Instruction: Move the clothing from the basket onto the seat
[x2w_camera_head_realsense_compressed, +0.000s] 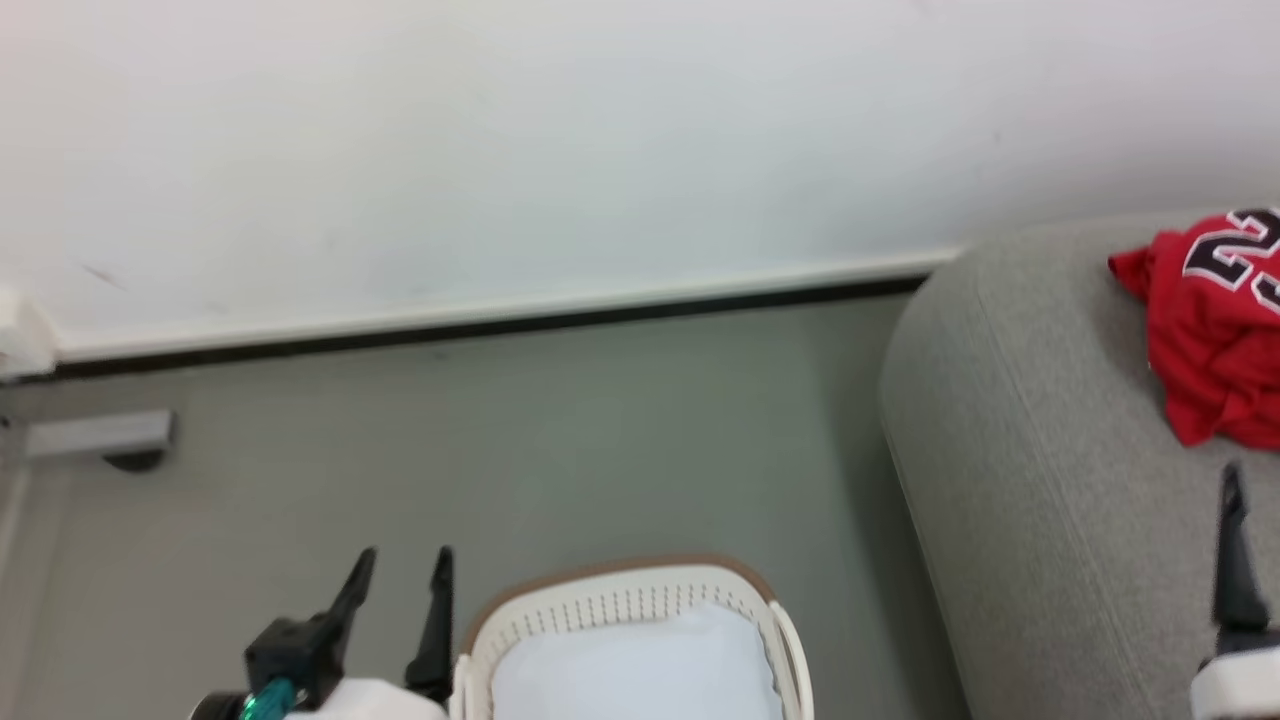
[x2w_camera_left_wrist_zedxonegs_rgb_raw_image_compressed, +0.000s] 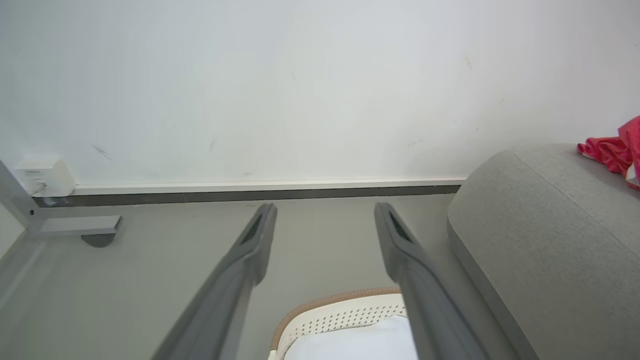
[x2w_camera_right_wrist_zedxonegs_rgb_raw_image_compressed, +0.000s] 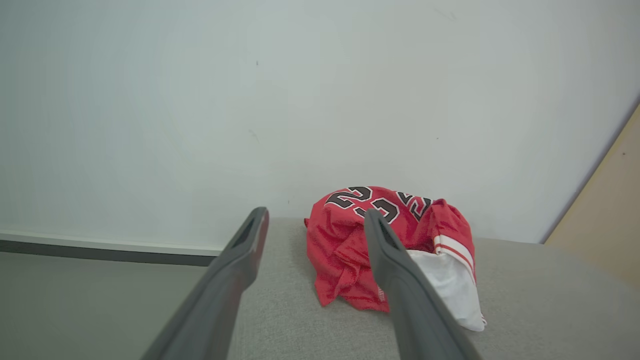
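red clothing: on the seat, just ahead of right fingers
right fingers: spread, empty
left fingers: spread, by basket

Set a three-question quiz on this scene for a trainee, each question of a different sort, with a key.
1. True or false: the red clothing lies on the seat.
2. What lies in the basket? A: a pale cloth. B: a black shoe. C: a book.
3. Fill in the gap: the right gripper has its jaws ____ and holds nothing.

Key: 1 true; 2 A; 3 open.
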